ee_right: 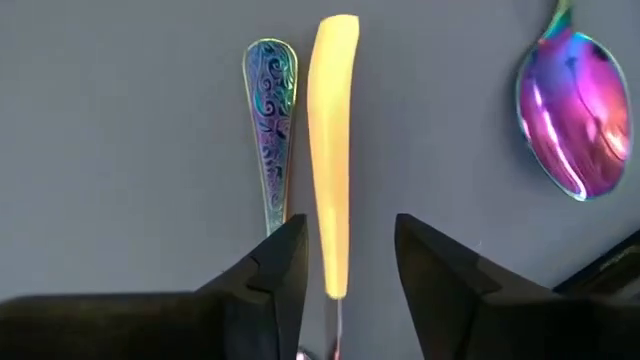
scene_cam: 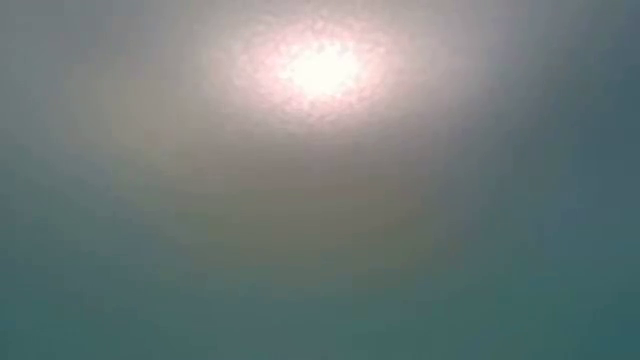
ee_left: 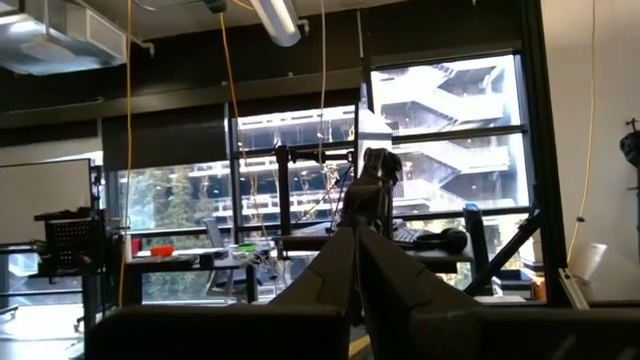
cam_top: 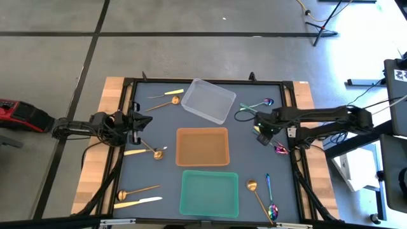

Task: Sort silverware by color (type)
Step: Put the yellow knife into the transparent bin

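My right gripper [cam_top: 261,132] hovers over the mat's right side, pointing down, open. In the right wrist view its fingers [ee_right: 350,230] stand on either side of a pale yellow knife [ee_right: 333,150] without touching it. A rainbow spoon's handle [ee_right: 270,120] lies right beside the knife, and a rainbow spoon bowl [ee_right: 575,110] lies further off. My left gripper [cam_top: 138,124] waits shut at the mat's left edge, and its fingers [ee_left: 355,250] point out at the room. More knives [cam_top: 137,202] and copper spoons [cam_top: 137,191] lie flat about the mat.
Three bins sit mid-mat: clear [cam_top: 208,100] at the far side, orange [cam_top: 202,146] in the middle, green [cam_top: 208,193] nearest. A copper spoon [cam_top: 257,194] and a rainbow spoon [cam_top: 270,197] lie near the right front corner. The low view shows only haze.
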Robot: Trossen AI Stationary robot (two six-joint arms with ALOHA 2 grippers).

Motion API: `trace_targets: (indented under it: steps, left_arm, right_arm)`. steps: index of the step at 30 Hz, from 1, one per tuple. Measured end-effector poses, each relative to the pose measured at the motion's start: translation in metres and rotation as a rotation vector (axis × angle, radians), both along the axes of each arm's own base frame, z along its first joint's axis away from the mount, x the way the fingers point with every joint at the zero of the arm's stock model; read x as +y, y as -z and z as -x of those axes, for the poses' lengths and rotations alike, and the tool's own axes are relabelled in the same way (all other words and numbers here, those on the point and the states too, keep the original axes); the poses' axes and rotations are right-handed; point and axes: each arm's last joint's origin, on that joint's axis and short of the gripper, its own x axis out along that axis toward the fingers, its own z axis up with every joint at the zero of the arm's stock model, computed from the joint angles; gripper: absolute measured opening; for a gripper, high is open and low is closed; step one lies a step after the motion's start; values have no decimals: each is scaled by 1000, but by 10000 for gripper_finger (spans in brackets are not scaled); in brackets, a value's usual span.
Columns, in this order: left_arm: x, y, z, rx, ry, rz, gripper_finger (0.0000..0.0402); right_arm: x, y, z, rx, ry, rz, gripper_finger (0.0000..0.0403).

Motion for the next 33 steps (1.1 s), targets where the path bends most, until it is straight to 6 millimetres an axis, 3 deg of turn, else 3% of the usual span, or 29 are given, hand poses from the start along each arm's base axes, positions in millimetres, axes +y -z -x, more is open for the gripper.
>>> trace_targets:
  steps: [13,21,24,27,33]
  left_arm:
    - [1,3,-1,18,0,86,11]
    - [1,3,-1,10,21,138,11]
    - [1,3,-1,10,22,138,11]
    - [1,3,-1,12,25,146,11]
    - [1,4,-2,19,28,157,11]
  right_arm:
    - [-6,33,-20,128,-31,61,136]
    - [-6,32,-22,115,-78,43,29]
    - [-7,26,-25,98,-103,80,12]
    - [-9,9,-31,62,-104,123,29]
    - [-15,-40,-50,-81,-161,237,25]
